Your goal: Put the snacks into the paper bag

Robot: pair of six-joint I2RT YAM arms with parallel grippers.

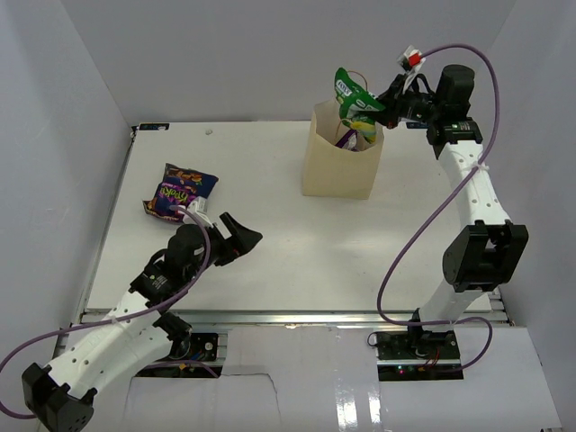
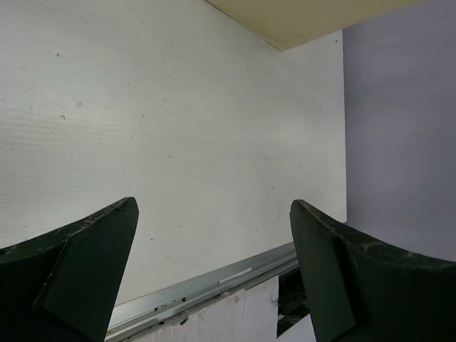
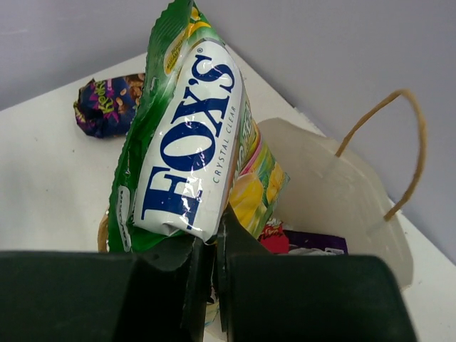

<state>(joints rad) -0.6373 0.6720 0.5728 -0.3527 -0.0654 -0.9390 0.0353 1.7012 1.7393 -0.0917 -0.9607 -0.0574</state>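
Observation:
The tan paper bag stands open at the back of the table. My right gripper is shut on a green-yellow Fox's packet and holds it over the bag's mouth. In the right wrist view the packet stands up from the closed jaws, with the bag's wall, a loop handle and red and purple packets inside. A dark blue-purple packet lies at the left; it also shows in the right wrist view. My left gripper is open and empty, to the right of and nearer than that packet.
White walls enclose the table on the left, back and right. A metal rail runs along the near edge, also seen in the left wrist view. The bag's corner shows at the top of the left wrist view.

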